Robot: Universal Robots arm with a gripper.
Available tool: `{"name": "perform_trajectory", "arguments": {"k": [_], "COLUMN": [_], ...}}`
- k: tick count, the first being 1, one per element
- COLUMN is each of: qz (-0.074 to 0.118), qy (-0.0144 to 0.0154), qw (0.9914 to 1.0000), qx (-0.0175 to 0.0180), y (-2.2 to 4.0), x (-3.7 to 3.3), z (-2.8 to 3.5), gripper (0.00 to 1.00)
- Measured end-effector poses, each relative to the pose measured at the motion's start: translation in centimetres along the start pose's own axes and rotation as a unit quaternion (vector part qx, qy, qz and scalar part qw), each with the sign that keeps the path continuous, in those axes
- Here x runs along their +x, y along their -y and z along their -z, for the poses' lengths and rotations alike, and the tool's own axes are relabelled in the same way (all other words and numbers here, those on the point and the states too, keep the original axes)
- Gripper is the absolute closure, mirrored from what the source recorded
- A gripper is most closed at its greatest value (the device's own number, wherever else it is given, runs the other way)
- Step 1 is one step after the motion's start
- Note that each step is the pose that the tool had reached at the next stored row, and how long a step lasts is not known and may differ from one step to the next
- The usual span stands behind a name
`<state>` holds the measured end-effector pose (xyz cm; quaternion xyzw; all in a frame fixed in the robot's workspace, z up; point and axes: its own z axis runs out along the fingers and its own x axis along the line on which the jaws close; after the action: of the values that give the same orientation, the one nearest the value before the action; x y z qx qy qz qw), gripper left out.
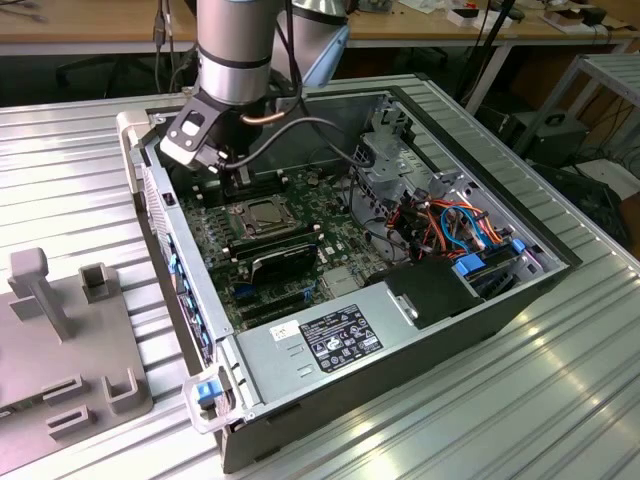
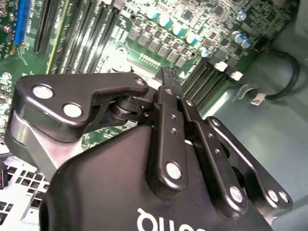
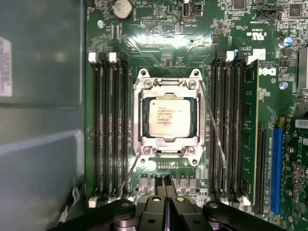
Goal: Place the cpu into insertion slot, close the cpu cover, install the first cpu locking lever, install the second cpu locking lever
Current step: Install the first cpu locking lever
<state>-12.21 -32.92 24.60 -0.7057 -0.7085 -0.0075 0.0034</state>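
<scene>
one cpu, one cpu cover, one tool

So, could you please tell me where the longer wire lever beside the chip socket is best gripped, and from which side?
Probably near its free end: the lever slants away from the socket's metal frame and out over the memory slots, so that tip stands clear. Come from above, pinching across the thin wire; the hinged end sits tight against the frame's corner.

Exterior view: looked down at a slant, from some way off, on the open black computer case lying on the ribbed grey metal tabletop.
First wrist view: faced straight down, near, on the green circuit board.
Second wrist view: sat close behind the black gripper, facing obliquely along it.
Shared: all three took in that board.
</scene>
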Motion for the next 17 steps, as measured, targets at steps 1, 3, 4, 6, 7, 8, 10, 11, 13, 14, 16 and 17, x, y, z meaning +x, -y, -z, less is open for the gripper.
{"name": "perform_trajectory", "arguments": {"k": [1, 3, 4, 6, 7, 8, 10, 11, 13, 14, 16, 17], "qz": [0.0, 0.0, 0.0, 0.004, 0.009, 0.013, 0.03, 0.038, 0.067, 0.077, 0.116, 0.126], "qy": [0.0, -0.0001, -0.0002, -0.0002, -0.0002, -0.0003, -0.0004, -0.0005, -0.0006, -0.0006, -0.0008, -0.0009], "qw": [1.0, 1.0, 1.0, 0.99999, 0.99996, 0.99992, 0.99956, 0.99929, 0.99776, 0.99704, 0.99325, 0.99203], "qx": [0.0, 0.0001, 0.0, 0.0001, 0.0002, 0.0002, 0.0004, 0.0005, 0.0011, 0.0013, 0.0019, 0.002], "y": [0.14, 0.28, 0.32, 0.49, 0.49, 0.49, 0.49, 0.5, 0.5, 0.5, 0.5, 0.5], "x": [0.2, 0.33, 0.36, 0.43, 0.43, 0.44, 0.45, 0.45, 0.44, 0.44, 0.44, 0.44], "z": [0.06, 0.12, 0.16, 0.6, 0.73, 0.82, 0.96, 0.96, 0.99, 0.99, 0.99, 0.99], "gripper": [0.89, 0.89, 0.89, 0.89, 0.89, 0.89, 0.89, 0.89, 0.89, 0.89, 0.89, 0.89]}}
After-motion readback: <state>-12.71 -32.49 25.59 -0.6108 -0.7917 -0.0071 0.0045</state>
